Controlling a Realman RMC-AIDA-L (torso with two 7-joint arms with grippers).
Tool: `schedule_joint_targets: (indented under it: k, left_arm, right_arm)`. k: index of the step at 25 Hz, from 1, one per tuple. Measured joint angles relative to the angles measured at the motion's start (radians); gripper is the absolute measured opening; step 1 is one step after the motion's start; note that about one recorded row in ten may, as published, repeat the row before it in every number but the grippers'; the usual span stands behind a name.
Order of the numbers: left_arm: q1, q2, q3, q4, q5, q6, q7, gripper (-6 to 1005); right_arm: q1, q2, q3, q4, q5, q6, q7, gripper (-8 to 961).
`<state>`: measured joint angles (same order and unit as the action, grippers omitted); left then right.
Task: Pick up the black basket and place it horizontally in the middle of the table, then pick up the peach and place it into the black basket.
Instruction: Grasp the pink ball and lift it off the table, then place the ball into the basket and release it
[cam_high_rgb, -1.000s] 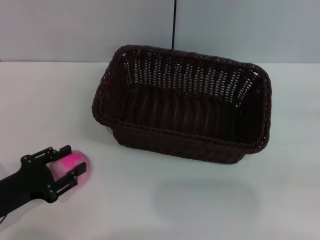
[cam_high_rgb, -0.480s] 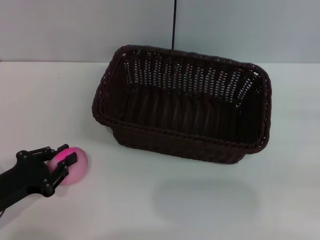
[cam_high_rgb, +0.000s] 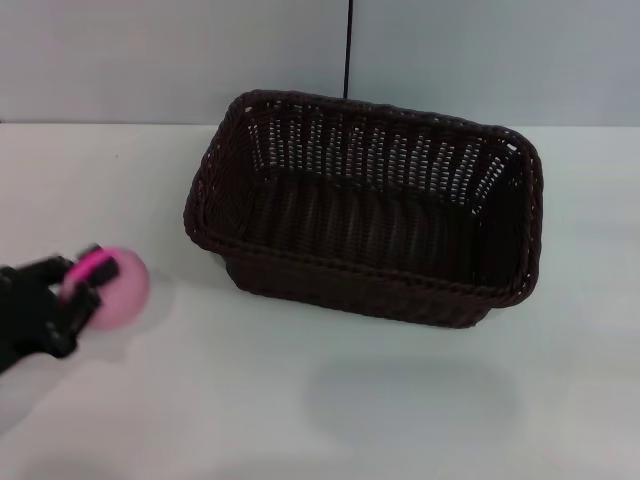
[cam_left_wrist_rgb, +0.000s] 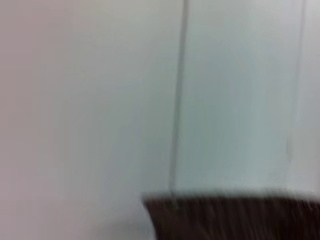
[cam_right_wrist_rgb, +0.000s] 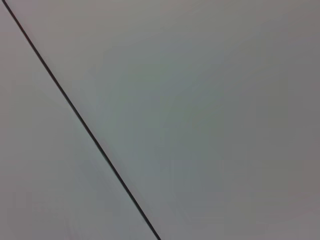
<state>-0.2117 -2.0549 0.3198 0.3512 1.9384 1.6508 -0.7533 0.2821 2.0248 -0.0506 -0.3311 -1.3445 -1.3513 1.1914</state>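
Note:
The black basket (cam_high_rgb: 365, 210) stands in the middle of the white table (cam_high_rgb: 330, 400), its long side running across the head view, and it holds nothing. Its dark rim also shows in the left wrist view (cam_left_wrist_rgb: 230, 217). My left gripper (cam_high_rgb: 85, 285) is at the left edge of the head view, left of the basket. It is shut on the pale pink peach (cam_high_rgb: 118, 290) and holds it lifted above the table. My right gripper is out of view.
A thin dark seam (cam_high_rgb: 348, 48) runs down the grey wall behind the basket. Bare tabletop lies in front of the basket and to its right. The right wrist view shows only a grey surface with a dark line (cam_right_wrist_rgb: 80, 120).
My left gripper closed on the peach, then lifted it off the table and carried it up and slightly left. The basket has not moved.

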Motion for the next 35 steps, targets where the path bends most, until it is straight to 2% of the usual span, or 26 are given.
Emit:
schedule_joint_targets:
  k: [1, 2, 4, 5, 6, 8, 9, 14, 15, 17, 18, 19, 25, 31, 35]
  left_arm:
    - [0.000, 0.000, 0.000, 0.000, 0.000, 0.000, 0.000, 169]
    - [-0.001, 0.001, -0.102, 0.000, 0.000, 0.072, -0.018, 159]
    - [-0.001, 0.001, -0.102, 0.000, 0.000, 0.072, -0.018, 147]
    - [-0.025, -0.001, -0.243, -0.018, -0.005, 0.139, -0.077, 141]
    - [-0.054, -0.002, -0.315, -0.057, -0.009, 0.158, -0.104, 136]
    - [-0.069, -0.002, -0.334, -0.077, -0.010, 0.163, -0.106, 124]
    - [-0.111, -0.003, -0.340, -0.121, -0.012, 0.169, -0.103, 120]
    - [-0.169, -0.006, -0.336, -0.184, -0.012, 0.157, -0.096, 98]
    - [-0.261, -0.012, -0.322, -0.271, -0.004, 0.108, -0.087, 93]
    - [-0.297, -0.013, -0.316, -0.305, -0.002, 0.081, -0.079, 84]
    - [-0.340, -0.015, -0.314, -0.357, 0.010, 0.046, -0.039, 80]
    - [-0.348, -0.015, -0.314, -0.364, 0.014, 0.041, -0.030, 48]
    - [-0.381, -0.016, -0.314, -0.403, 0.032, 0.003, -0.006, 49]
    - [-0.385, -0.016, -0.312, -0.428, 0.038, -0.048, -0.001, 146]
    - [-0.384, -0.017, -0.315, -0.438, 0.038, -0.051, 0.003, 366]
  right_arm:
    - [0.000, 0.000, 0.000, 0.002, 0.000, 0.000, 0.000, 427]
    - [-0.001, 0.000, 0.000, 0.004, 0.000, 0.000, 0.000, 427]
    - [-0.002, 0.000, 0.000, 0.007, 0.001, 0.000, 0.000, 427]
    - [-0.002, 0.000, 0.001, 0.010, 0.001, 0.001, 0.000, 427]
    - [-0.002, 0.000, 0.002, 0.013, 0.001, 0.003, 0.001, 427]
    - [-0.003, 0.000, 0.007, 0.020, 0.001, 0.008, 0.004, 427]
    - [-0.003, -0.001, 0.010, 0.022, 0.001, 0.011, 0.005, 427]
    - [-0.002, -0.001, 0.010, 0.047, 0.001, 0.012, 0.007, 427]
    - [-0.002, -0.001, 0.011, 0.048, 0.001, 0.012, 0.007, 427]
    - [-0.003, 0.000, 0.011, 0.051, 0.001, 0.012, 0.007, 427]
    - [-0.004, 0.000, 0.011, 0.056, 0.001, 0.012, 0.007, 427]
    - [-0.004, 0.000, 0.012, 0.060, 0.001, 0.012, 0.007, 427]
    - [-0.005, 0.002, 0.013, 0.078, 0.002, 0.013, 0.007, 427]
    - [0.005, 0.002, 0.043, 0.099, 0.003, 0.007, 0.036, 427]
    - [0.009, 0.002, 0.051, 0.099, 0.004, -0.002, 0.057, 427]
